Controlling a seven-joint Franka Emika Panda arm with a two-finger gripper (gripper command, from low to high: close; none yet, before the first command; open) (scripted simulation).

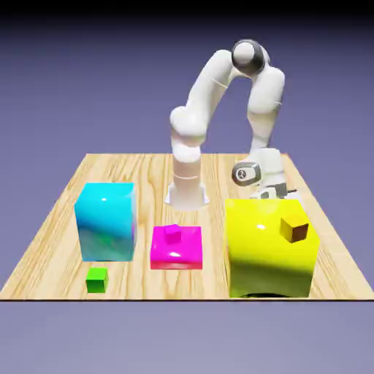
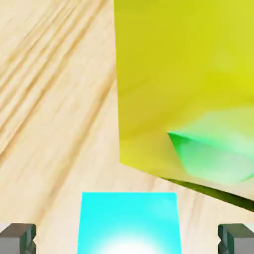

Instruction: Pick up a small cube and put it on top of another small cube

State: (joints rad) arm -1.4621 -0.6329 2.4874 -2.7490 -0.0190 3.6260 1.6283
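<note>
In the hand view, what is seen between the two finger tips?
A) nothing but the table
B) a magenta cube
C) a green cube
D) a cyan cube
D: the cyan cube shows at the bottom edge, with one grey finger tip of the gripper on each side, apart from it.

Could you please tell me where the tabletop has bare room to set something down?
Bare wood lies left of the cyan block, exterior view, and between it and the magenta block. It's crowded behind the yellow block, around the tool.
</note>
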